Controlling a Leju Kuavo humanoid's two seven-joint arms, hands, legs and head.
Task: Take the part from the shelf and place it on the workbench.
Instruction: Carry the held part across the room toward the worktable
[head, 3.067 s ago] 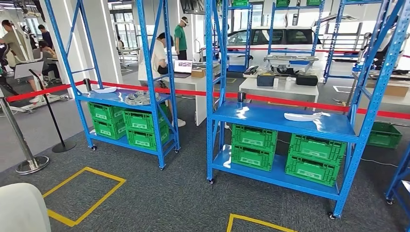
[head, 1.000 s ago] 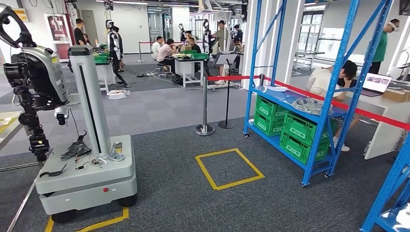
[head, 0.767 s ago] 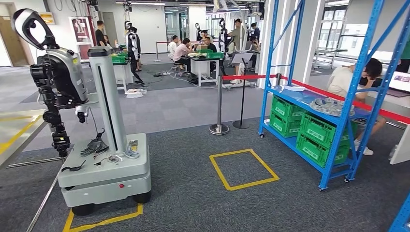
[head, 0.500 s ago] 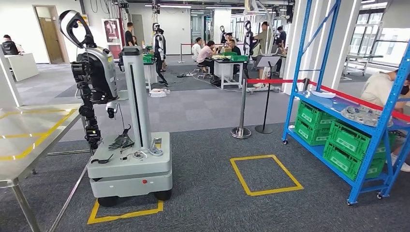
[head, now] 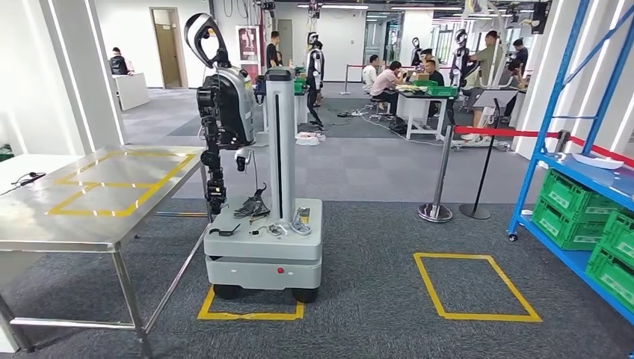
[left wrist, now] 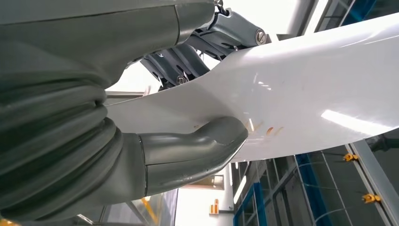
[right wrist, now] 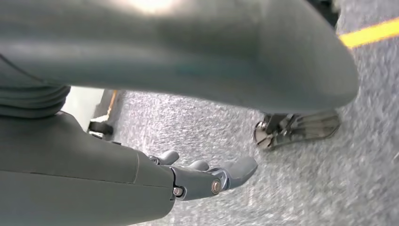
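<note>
White part [left wrist: 301,89] gripped in left hand [left wrist: 188,113]; no legible writing.

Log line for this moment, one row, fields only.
phase: carrying | left robot hand: grips glossy white curved panel part | right robot hand: holds nothing | ahead: steel workbench with yellow tape
</note>
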